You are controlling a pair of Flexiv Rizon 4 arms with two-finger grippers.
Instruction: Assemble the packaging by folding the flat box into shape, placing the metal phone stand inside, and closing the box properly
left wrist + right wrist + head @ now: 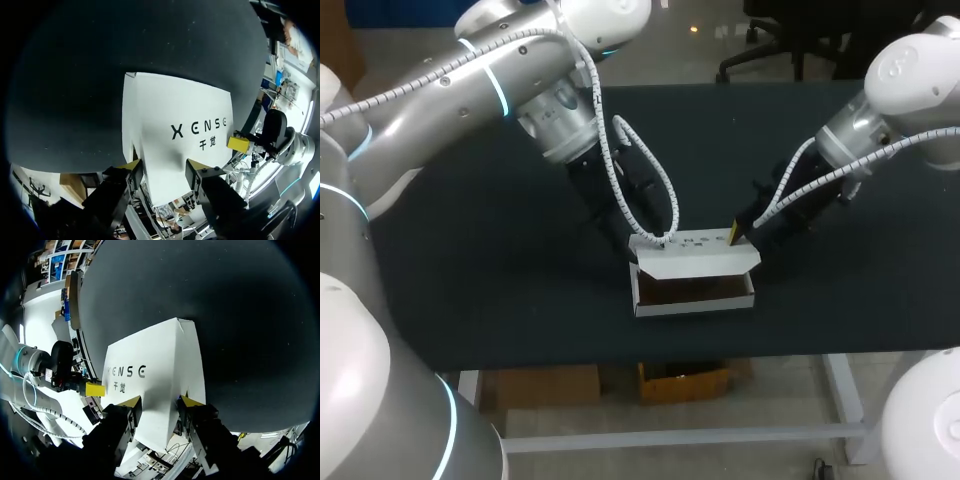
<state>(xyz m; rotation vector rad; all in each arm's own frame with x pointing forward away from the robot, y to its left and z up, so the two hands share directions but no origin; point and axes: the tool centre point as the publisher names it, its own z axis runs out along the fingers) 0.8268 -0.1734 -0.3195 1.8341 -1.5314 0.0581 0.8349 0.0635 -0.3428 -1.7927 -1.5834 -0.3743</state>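
Note:
The white box (692, 298) stands near the table's front edge, its tray open toward me with a dark brown inside. Its printed lid (695, 257) stands raised along the back. My left gripper (638, 238) is at the lid's back left corner. In the left wrist view the lid (175, 120) fills the gap of the left gripper (167, 169), and both fingers rest against it. My right gripper (735, 236) holds the back right corner. There the lid (155, 375) sits between the fingers of the right gripper (159, 401). I cannot make out a phone stand.
The dark table (480, 260) stretches bare to the left and right of the box. A white coiled cable (640, 190) hangs from my left wrist over the lid's left end. The table's front edge runs just in front of the box.

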